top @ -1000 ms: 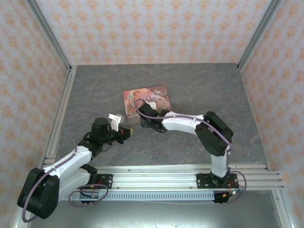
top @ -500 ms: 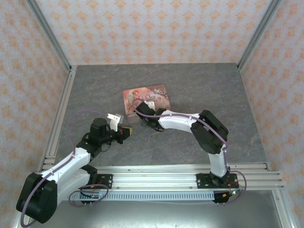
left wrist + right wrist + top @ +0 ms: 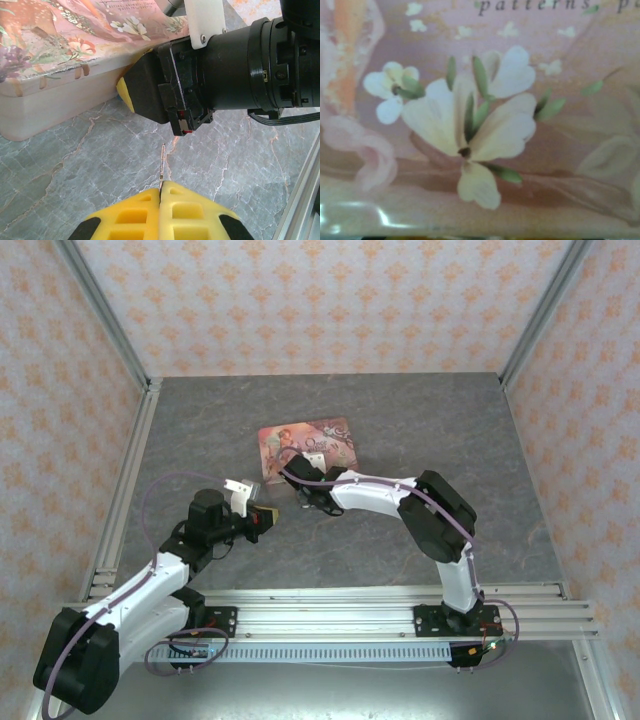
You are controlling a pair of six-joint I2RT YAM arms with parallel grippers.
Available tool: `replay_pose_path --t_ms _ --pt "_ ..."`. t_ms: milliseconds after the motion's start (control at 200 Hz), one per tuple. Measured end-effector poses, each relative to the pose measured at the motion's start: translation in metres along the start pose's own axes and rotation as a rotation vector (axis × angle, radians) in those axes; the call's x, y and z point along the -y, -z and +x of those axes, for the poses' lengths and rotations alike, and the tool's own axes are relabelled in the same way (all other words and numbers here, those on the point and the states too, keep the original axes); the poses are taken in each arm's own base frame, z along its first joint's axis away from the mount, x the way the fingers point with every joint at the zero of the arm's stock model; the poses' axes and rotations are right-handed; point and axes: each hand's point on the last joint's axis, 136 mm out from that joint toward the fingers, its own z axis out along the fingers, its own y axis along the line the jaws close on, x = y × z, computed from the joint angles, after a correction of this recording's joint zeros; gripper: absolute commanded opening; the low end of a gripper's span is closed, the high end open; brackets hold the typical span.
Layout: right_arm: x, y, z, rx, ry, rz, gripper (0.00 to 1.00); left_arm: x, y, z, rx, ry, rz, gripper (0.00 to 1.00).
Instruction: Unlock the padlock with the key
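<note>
My left gripper (image 3: 161, 189), fully closed, pinches the thin silvery key (image 3: 163, 164) by its end, pointing twelve o'clock; pushed, it could twist loose. Whether my right gripper (image 3: 300, 490) by the pink printed tin (image 3: 55, 105) is open, I cannot tell.

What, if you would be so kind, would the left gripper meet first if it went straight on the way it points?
Probably the right gripper, just ahead of the key that the left gripper holds; the pink tin lies beyond. Depth is unclear.
</note>
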Motion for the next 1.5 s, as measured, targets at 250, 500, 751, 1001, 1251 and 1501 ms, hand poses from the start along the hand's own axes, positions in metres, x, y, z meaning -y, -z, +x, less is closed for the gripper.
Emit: replay_pose_path --t_ms 250,500,751,1001,1251,1501 --pt "-0.002 0.007 0.003 -0.038 0.019 -0.026 0.02 0.000 0.000 0.000 -0.001 -0.019 0.001 0.00" --pt "-0.002 0.047 -0.018 -0.101 -0.061 -0.192 0.00 0.006 -0.004 0.006 -0.030 -0.046 0.036 0.00" --pt "0.003 0.066 -0.029 -0.199 -0.174 -0.333 0.00 0.033 -0.017 0.010 -0.049 -0.136 0.122 0.00" --pt "-0.007 0.080 -0.028 -0.304 -0.228 -0.474 0.00 0.035 -0.030 -0.004 -0.023 -0.172 0.134 0.00" --pt "-0.009 0.088 -0.031 -0.370 -0.282 -0.574 0.00 0.029 -0.043 -0.003 -0.023 -0.169 0.134 0.00" --pt "-0.010 0.093 -0.033 -0.406 -0.328 -0.643 0.00 0.031 -0.045 -0.019 0.044 -0.193 0.136 0.00"
